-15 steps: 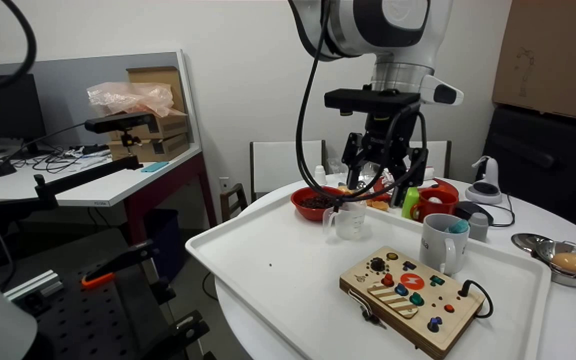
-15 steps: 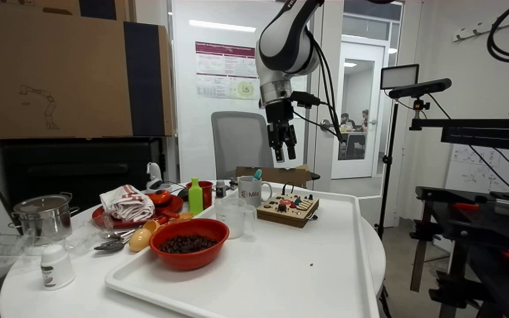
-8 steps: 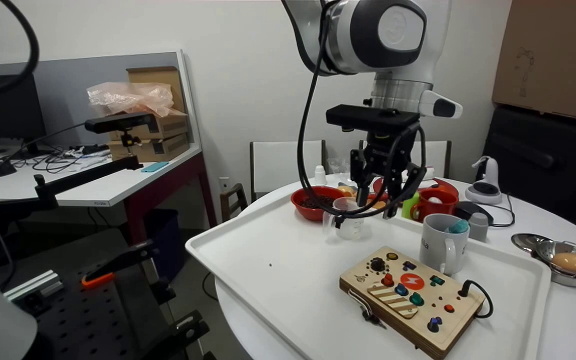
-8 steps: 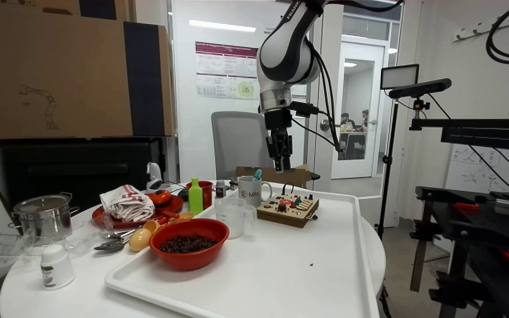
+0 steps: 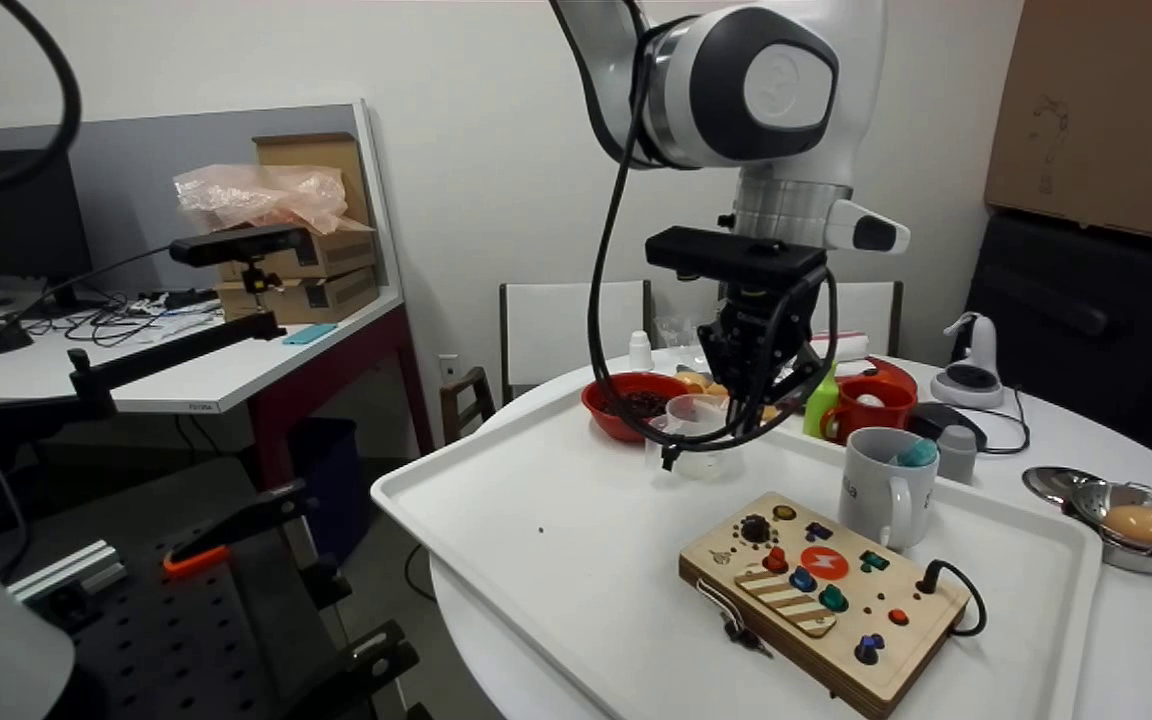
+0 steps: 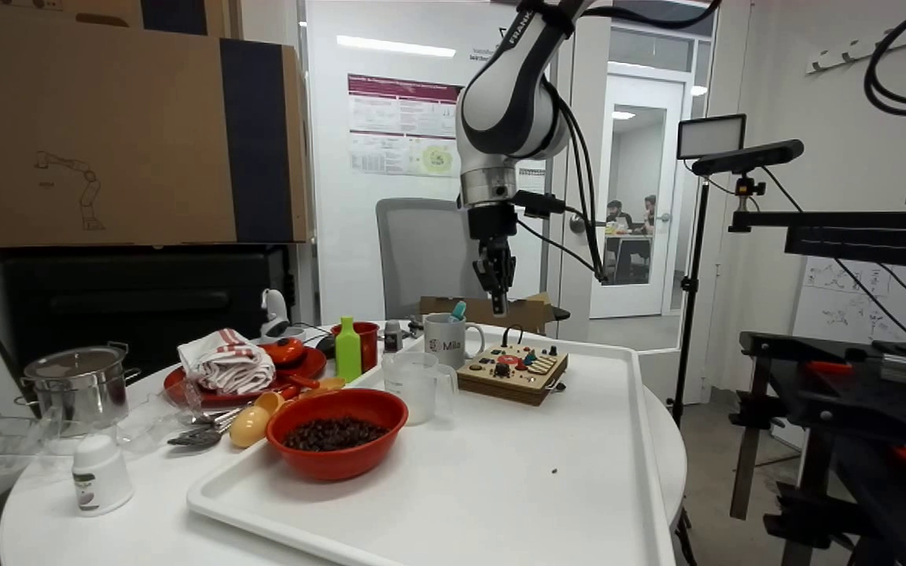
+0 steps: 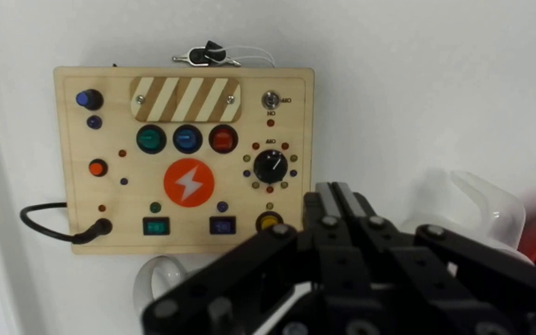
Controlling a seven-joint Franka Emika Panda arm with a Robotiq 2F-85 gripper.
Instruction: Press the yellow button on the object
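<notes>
The object is a wooden box with knobs and switches, lying flat on the tray. Its yellow button is at a corner near the black dial, its lower part covered by the gripper's linkage in the wrist view. In both exterior views that button shows too, as a small yellow disc. My gripper is shut, its fingers together with nothing between them. In the wrist view its tips appear just right of the button, past the box's edge. An exterior view shows the gripper in the air above the box, not touching it.
A white mug with a teal item inside stands close beside the box. Near it are a clear measuring cup and a red bowl of dark beans. A black cable plugs into the box. The tray has a raised rim.
From open, the gripper's fingers have come together. The arm has moved down toward the tray. The box and other objects have stayed put.
</notes>
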